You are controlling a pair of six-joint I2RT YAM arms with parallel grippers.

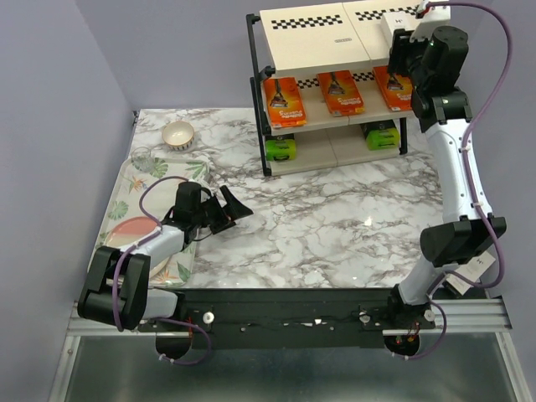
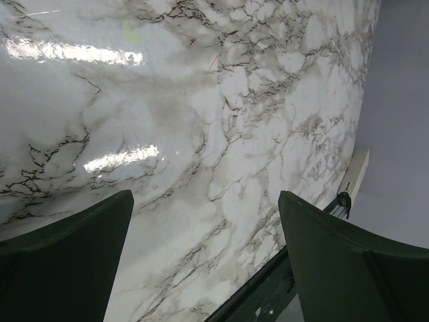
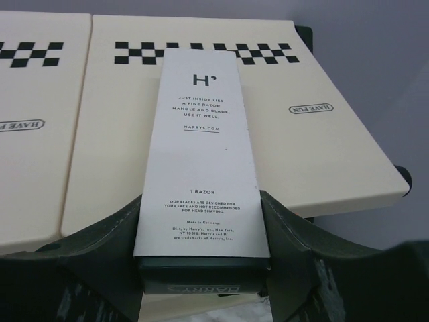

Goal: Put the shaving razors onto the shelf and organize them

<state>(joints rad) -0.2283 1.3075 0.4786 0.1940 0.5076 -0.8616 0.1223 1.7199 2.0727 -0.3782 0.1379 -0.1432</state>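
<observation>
Top external — three orange packs (image 1: 286,102), two green (image 1: 282,148)

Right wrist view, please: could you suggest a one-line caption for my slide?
Right jaws hold a slim white razor box over the beige, checker-striped top board of the shelf.

Bright, even overhead light fills the top view, with soft shadows and one small glint on the glossy worktop (image 1: 335,243). The left wrist view carries long white glare streaks at upper left, and the left gripper (image 2: 204,201) looks dark and soft-edged. The white box (image 3: 200,134) is sharp, its print readable. The right gripper (image 3: 201,201) beneath it is dim and blurred.
</observation>
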